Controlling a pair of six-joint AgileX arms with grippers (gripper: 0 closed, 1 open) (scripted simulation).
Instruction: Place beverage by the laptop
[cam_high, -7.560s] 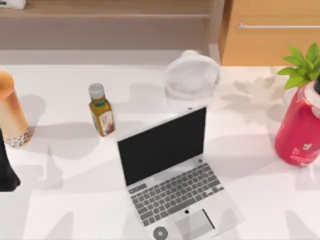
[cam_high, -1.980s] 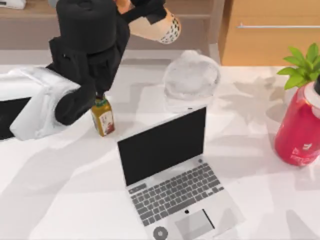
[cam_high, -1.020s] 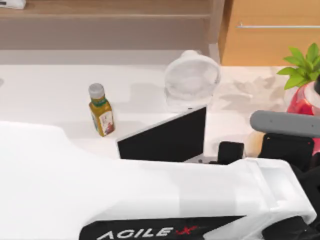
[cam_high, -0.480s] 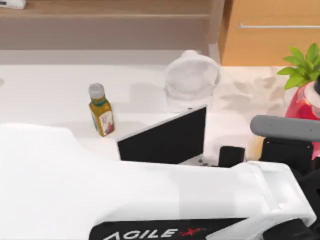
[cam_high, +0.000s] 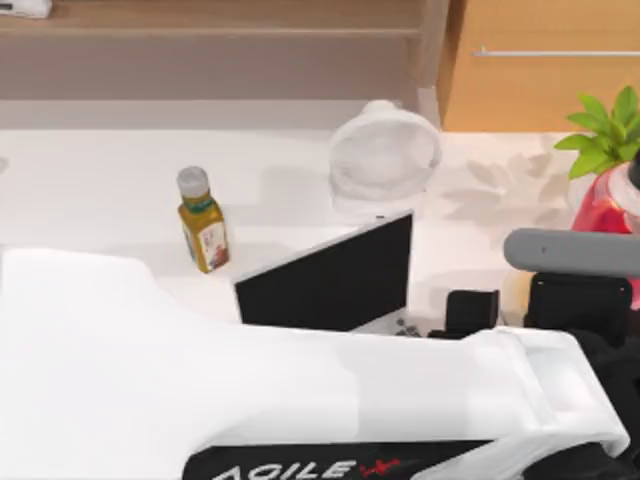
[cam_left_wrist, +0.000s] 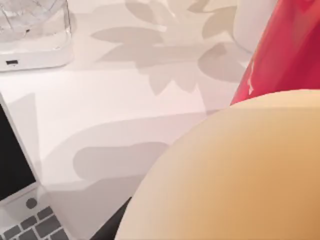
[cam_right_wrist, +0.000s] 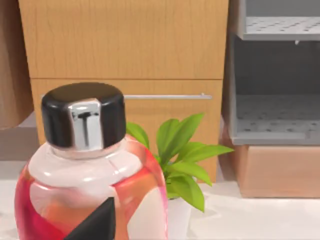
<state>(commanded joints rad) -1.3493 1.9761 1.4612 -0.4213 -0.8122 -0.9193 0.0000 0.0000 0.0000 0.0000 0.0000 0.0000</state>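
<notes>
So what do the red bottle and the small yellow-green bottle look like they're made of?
Red bottle: looks like glossy translucent plastic or glass, since light and pale patches show through its red body; its cap is shiny black with a chrome-like strip. Small yellow-green bottle: seems clear plastic holding amber liquid, with a printed label and a matte grey cap. Neither material is certain in a render.

Small bottle: yellow-green bottle (cam_high: 203, 226) with a grey cap, upright on the white desk (cam_high: 90, 190), at about 9 o'clock from the desk's middle.
Fan-like object: a clear, rounded white item (cam_high: 385, 155) on a white base, at 12 o'clock.
Red bottle: big red bottle (cam_right_wrist: 90, 185) with a black cap, at 3 o'clock by the desk's edge.
Plant: green leafy plant (cam_right_wrist: 180, 160) just behind the red bottle.
Background: wooden cabinet (cam_right_wrist: 125, 45) with a metal handle.
</notes>
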